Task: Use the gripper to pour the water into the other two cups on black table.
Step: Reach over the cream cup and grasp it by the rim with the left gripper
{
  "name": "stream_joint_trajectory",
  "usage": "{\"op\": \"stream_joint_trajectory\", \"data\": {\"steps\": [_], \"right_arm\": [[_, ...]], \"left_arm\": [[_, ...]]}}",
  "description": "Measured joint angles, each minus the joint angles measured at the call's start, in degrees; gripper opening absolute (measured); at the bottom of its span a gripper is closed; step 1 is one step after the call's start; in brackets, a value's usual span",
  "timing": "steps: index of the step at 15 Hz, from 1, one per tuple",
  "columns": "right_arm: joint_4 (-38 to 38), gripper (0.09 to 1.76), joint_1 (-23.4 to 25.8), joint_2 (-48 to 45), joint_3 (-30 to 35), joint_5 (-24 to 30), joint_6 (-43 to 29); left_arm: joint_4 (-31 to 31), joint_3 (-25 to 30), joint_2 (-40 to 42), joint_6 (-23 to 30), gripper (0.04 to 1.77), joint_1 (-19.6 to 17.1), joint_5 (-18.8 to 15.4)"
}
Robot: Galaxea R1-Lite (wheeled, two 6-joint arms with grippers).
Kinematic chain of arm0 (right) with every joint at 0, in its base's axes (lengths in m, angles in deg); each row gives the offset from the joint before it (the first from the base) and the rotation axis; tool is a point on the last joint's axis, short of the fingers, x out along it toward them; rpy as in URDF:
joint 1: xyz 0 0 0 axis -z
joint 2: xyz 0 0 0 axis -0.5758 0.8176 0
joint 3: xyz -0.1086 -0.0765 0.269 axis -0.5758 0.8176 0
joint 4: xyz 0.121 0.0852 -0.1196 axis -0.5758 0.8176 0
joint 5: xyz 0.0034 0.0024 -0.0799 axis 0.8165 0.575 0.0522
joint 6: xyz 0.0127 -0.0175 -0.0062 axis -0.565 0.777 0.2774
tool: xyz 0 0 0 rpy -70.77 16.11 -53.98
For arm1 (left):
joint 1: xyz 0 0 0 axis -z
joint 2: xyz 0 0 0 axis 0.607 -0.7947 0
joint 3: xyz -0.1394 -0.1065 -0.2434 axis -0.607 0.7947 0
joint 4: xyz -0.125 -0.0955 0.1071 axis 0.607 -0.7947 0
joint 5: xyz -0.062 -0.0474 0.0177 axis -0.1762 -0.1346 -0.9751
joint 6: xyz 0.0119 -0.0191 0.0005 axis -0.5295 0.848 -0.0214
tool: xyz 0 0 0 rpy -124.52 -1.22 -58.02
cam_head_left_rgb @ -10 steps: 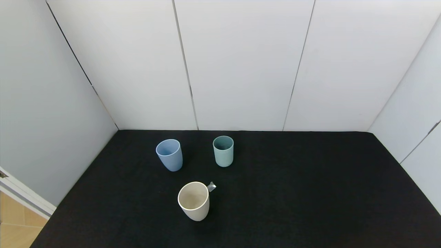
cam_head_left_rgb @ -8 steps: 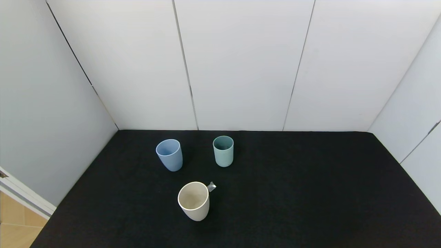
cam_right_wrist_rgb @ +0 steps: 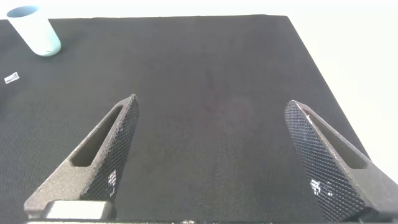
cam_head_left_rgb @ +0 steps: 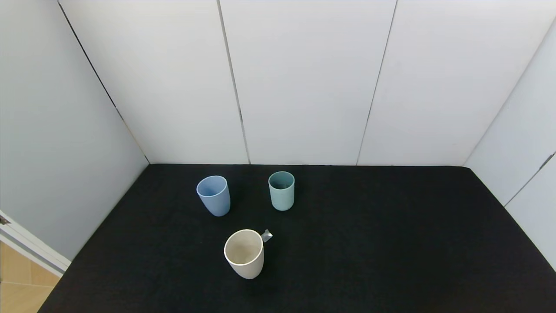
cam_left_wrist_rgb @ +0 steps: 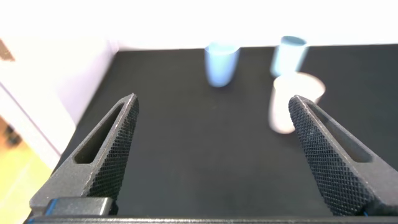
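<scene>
A light blue cup [cam_head_left_rgb: 213,195] and a smaller teal-green cup [cam_head_left_rgb: 281,190] stand upright near the back of the black table [cam_head_left_rgb: 369,243]. A larger cream-white cup [cam_head_left_rgb: 244,253] stands nearer the front. No gripper shows in the head view. In the left wrist view my left gripper [cam_left_wrist_rgb: 211,109] is open and empty, well short of the blue cup [cam_left_wrist_rgb: 221,62], the teal cup [cam_left_wrist_rgb: 287,54] and the white cup [cam_left_wrist_rgb: 291,102]. In the right wrist view my right gripper [cam_right_wrist_rgb: 211,109] is open and empty over bare table, with the teal cup [cam_right_wrist_rgb: 36,29] far off.
A small scrap of clear tape [cam_head_left_rgb: 266,235] lies on the table beside the white cup; it also shows in the right wrist view [cam_right_wrist_rgb: 11,78]. White panel walls [cam_head_left_rgb: 304,87] close the table at the back and both sides.
</scene>
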State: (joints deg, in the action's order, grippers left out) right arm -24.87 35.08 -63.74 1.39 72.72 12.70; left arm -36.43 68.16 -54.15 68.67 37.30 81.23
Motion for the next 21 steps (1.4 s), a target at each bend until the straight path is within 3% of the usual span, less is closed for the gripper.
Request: {"op": "stream_joint_trajectory", "data": {"steps": [4, 8, 13, 17, 21], "right_arm": [[0.0, 1.71, 0.0, 0.0, 0.0, 0.0, 0.0], [0.0, 1.71, 0.0, 0.0, 0.0, 0.0, 0.0], [0.02, 1.71, 0.0, 0.0, 0.0, 0.0, 0.0], [0.0, 1.71, 0.0, 0.0, 0.0, 0.0, 0.0], [0.0, 1.71, 0.0, 0.0, 0.0, 0.0, 0.0]], "left_arm": [[-2.16, -1.93, -0.07, 0.02, 1.72, 0.0, -8.47], [-14.18, -8.59, -2.27, -0.13, 1.72, 0.02, -17.64], [-14.28, -12.31, -14.4, -4.29, 1.72, 0.07, -19.38], [-8.16, -12.59, -29.32, -9.42, 1.72, 0.37, -19.6], [-3.45, -12.48, -43.53, -12.92, 1.72, 4.25, -19.36]]}}
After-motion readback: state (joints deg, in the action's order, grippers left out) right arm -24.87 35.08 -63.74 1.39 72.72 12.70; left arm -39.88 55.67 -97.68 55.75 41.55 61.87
